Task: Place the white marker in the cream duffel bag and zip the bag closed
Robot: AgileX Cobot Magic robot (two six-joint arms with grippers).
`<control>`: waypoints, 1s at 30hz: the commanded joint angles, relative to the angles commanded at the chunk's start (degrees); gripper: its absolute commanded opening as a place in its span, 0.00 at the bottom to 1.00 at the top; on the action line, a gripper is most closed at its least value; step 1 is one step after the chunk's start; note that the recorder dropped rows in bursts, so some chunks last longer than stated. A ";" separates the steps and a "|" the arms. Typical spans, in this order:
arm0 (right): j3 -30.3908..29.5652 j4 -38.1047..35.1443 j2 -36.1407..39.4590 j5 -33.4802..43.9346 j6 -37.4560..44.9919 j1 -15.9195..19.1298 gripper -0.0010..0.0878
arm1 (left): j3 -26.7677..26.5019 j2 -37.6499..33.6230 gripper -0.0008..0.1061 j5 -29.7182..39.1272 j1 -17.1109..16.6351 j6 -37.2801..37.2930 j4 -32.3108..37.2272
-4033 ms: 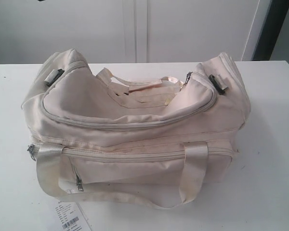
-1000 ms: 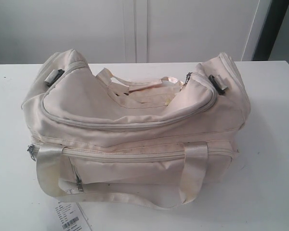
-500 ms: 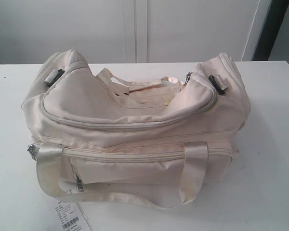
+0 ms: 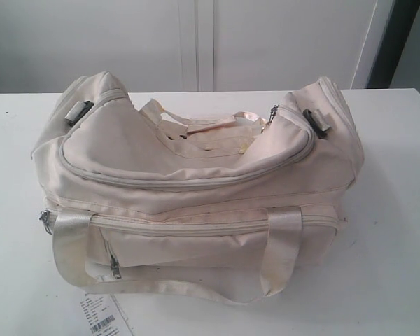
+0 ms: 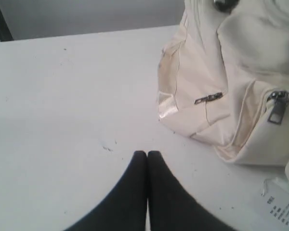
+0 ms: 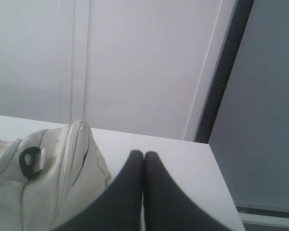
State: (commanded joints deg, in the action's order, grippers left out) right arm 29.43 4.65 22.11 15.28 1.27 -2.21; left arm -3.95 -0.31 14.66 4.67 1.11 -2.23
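Observation:
The cream duffel bag (image 4: 196, 189) fills the middle of the white table (image 4: 392, 210) in the exterior view, its curved top zipper run shut, its puller (image 4: 274, 112) near the right end. The white marker is out of view. Neither arm shows in the exterior view. In the left wrist view my left gripper (image 5: 147, 154) is shut and empty over bare table, a short way from the bag's end (image 5: 231, 86). In the right wrist view my right gripper (image 6: 143, 154) is shut with nothing in it, beside the bag's other end (image 6: 48, 183) and its black buckle (image 6: 30, 160).
A white paper tag with a barcode (image 4: 101, 316) lies at the table's front edge, partly under the left part of the bag's looped front strap (image 4: 168, 280). Another strap handle (image 4: 196, 122) lies on top at the back. A pale wall and a dark door frame (image 6: 221, 72) stand behind the table.

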 joint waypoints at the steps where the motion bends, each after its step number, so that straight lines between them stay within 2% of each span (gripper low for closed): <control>1: 0.00 0.00 0.00 0.00 0.00 0.00 0.01 | 0.68 0.15 0.01 -0.12 0.00 0.00 0.00; 5: 0.00 0.00 0.00 0.00 0.00 0.00 0.01 | 3.95 0.31 0.01 -0.22 0.00 0.00 0.11; 30: 0.00 -0.11 0.00 -0.15 0.00 0.00 0.01 | 3.95 0.31 0.01 -1.77 0.00 0.00 0.01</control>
State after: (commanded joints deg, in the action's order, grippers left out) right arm 29.43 4.54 22.11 15.13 1.27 -2.21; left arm 0.00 0.00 12.89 4.67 1.11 -2.21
